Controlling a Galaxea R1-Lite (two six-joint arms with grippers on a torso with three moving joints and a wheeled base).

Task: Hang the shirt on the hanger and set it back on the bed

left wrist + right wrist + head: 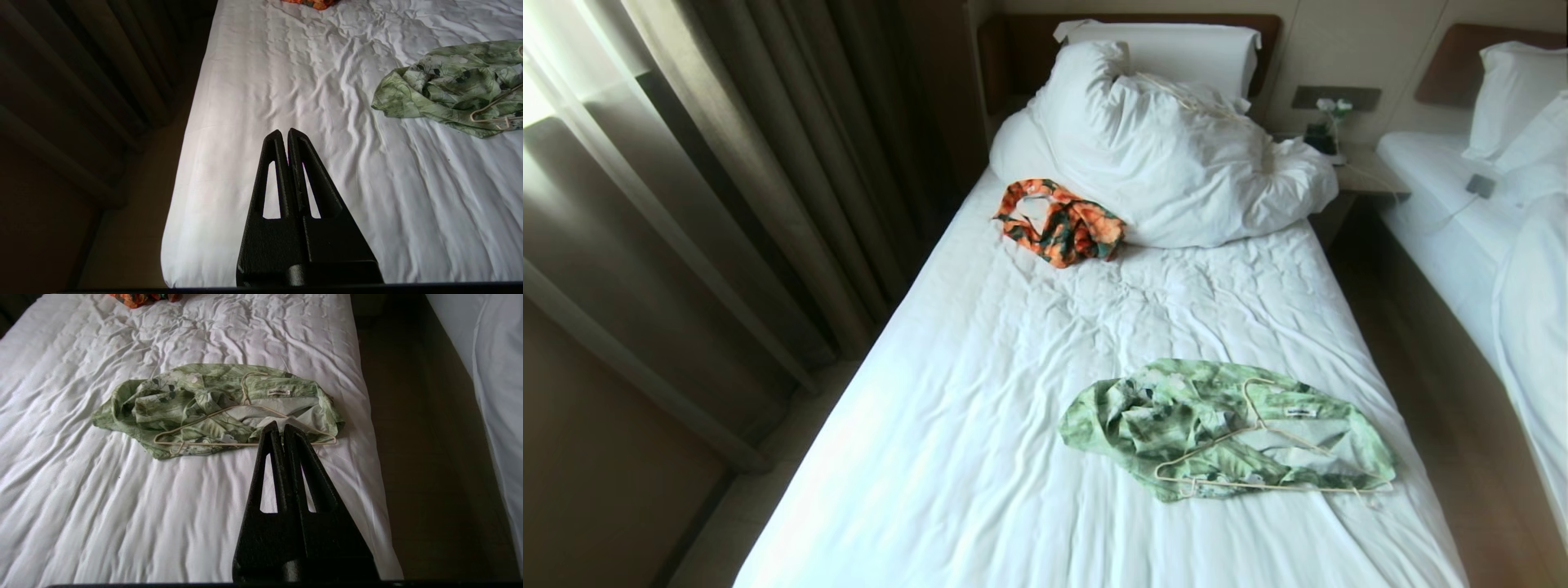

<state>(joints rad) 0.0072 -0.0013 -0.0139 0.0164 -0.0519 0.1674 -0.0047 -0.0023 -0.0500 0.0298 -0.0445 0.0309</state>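
The pale green leaf-print shirt (1176, 412) lies crumpled on the bed (980, 425) near its right edge, white neck label up. A cream wire hanger (1258, 482) lies flat on top of it, hook toward the headboard. Neither arm shows in the head view. In the right wrist view my right gripper (282, 426) is shut and empty, raised over the sheet on the near side of the shirt (175, 404) and hanger (204, 443). My left gripper (284, 132) is shut and empty over bare sheet, with the shirt (449, 85) off to its right.
An orange-and-green floral garment (1062, 224) lies by the bunched duvet (1176, 155) and pillow (1168, 45) at the headboard. Curtains (727, 188) hang left of the bed. A second white bed (1503, 245) stands right, across a strip of brown floor (1445, 392).
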